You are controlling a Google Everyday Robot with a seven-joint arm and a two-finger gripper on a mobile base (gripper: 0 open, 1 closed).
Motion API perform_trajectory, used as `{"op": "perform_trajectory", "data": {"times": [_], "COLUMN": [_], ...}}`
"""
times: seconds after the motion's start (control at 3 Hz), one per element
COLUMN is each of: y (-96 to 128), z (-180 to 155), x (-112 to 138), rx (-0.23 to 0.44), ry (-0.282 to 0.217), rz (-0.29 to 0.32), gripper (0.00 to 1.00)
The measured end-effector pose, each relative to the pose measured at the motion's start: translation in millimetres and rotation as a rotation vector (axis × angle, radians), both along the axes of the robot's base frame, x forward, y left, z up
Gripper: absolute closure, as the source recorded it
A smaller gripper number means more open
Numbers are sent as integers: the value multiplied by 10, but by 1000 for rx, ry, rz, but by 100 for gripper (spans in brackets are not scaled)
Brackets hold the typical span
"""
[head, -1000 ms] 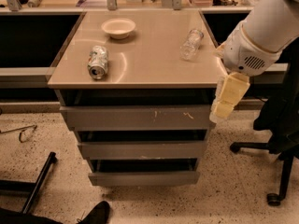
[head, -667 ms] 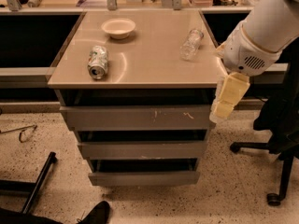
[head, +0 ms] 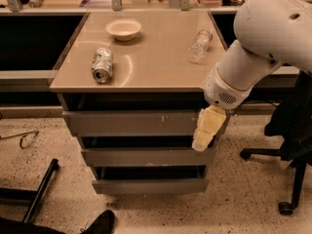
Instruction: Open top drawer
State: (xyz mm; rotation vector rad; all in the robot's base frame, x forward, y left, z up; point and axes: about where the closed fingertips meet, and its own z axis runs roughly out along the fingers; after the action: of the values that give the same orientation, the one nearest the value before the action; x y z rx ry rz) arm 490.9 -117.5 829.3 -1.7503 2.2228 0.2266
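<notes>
We find the top drawer (head: 131,123) directly under the bench (head: 156,57) slab, a wide grey handleless front with a dark gap along its upper edge. In our judgement it is shut or nearly so. The pincer (head: 202,141) hangs at the drawer's right end, pointing down across the front's right edge, its tip reaching the drawer's lower edge. The pincer is open, but we cannot tell whether it touches the front.

With no handle to take, we think the arm has been brought to that right edge because an edge or the gap above is the only purchase the front offers. The pull has not yet begun.

Above the drawer, on the bench, a can (head: 102,65) lies on its side over the drawer's left part. A bottle (head: 200,45) lies over its right part, and a bowl (head: 123,28) sits farther back. Being loose and round, the can and bottle could roll if the pull jolts the bench. Two slimmer drawers (head: 146,156) sit below the top drawer.
</notes>
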Motion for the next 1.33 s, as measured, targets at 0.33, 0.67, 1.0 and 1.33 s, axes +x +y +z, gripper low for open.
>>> {"op": "perform_trajectory", "data": {"times": [0.33, 0.67, 1.0, 1.33], "y": [0, 61, 154, 156], "z": [-1, -449, -963, -965], "x": [0, 23, 117, 118], "rx": [0, 38, 187, 187], "ry": [0, 48, 66, 66], "rz": [0, 0, 12, 13], "gripper": [0, 0, 0, 0]}}
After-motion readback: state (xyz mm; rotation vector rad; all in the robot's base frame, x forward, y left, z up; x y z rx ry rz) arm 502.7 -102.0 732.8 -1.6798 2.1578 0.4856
